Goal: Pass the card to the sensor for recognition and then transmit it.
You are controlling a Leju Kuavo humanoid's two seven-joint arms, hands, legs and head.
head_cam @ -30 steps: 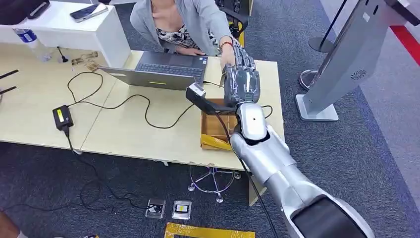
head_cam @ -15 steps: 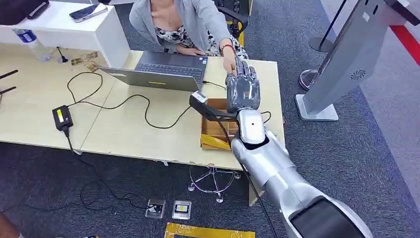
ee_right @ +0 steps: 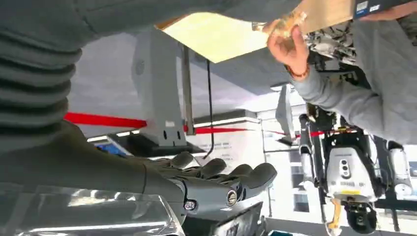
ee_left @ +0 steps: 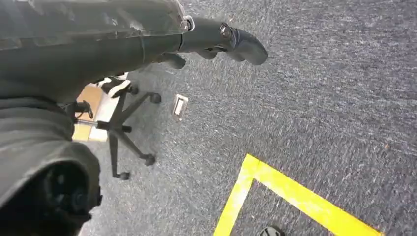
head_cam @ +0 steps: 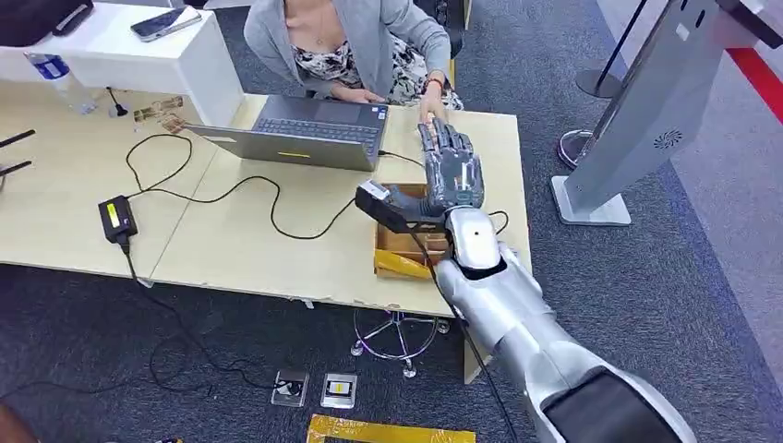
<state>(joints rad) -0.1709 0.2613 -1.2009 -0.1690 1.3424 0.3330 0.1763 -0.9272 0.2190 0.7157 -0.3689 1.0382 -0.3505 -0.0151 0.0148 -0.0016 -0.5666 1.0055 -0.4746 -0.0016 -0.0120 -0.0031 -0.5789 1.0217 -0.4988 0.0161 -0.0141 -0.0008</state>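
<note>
Pulled back toward the body since a second ago: right hand point(head_cam: 452, 171), now lower and hovering over the wooden box point(head_cam: 399, 242) at the near edge of the table point(head_cam: 231, 249), no longer reaching up against the person's hand point(head_cam: 431, 109). Fingers stretched out flat and lying side by side, nothing between them in the right wrist view. Card point(ee_right: 281, 23) seemingly a small tan piece pinched in the person's hand above the table edge, apart from the robot's fingers; too small in the head view to confirm. Handover judged done or nearly so.

Left hand point(ee_left: 231, 39) hanging at the side over grey carpet, fingers loosely extended, holding nothing.

Laptop point(head_cam: 305, 129) open in front of the person, black cables trailing across the table. Tall grey stand point(head_cam: 646, 111) on the floor to the right, possibly the sensor.

For a clean finish: keep the fingers spread until well away from the person's hand, draw the arm straight back above the box without dipping into it, and stay clear of the cable beside the box.
</note>
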